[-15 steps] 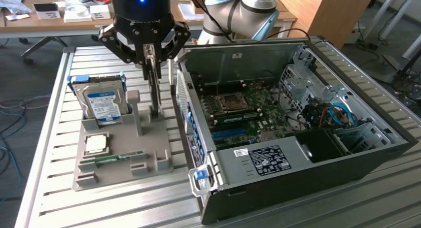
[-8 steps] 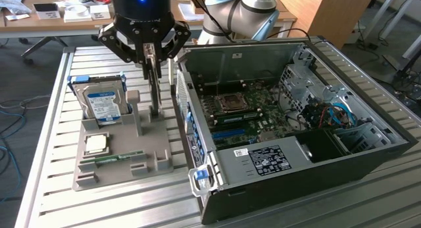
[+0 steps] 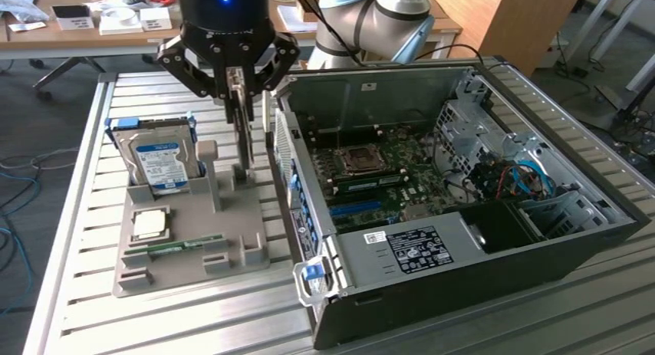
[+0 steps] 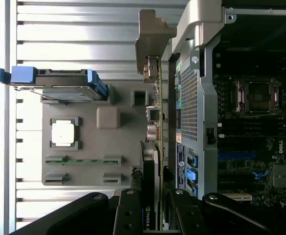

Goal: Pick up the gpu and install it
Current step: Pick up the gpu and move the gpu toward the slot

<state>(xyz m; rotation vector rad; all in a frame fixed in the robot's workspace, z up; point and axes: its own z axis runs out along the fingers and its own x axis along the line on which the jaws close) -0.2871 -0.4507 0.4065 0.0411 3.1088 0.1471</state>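
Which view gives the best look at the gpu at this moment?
The wrist view: the gpu runs edge-on along its whole length beside the computer case, small components showing along it, with the gripper at one end. In the exterior view it is a thin upright sliver below the gripper.

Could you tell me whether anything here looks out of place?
Nothing stands out: the gpu stands upright in the gripper, and the hard drive, processor and memory stick sit squarely in the grey holder.
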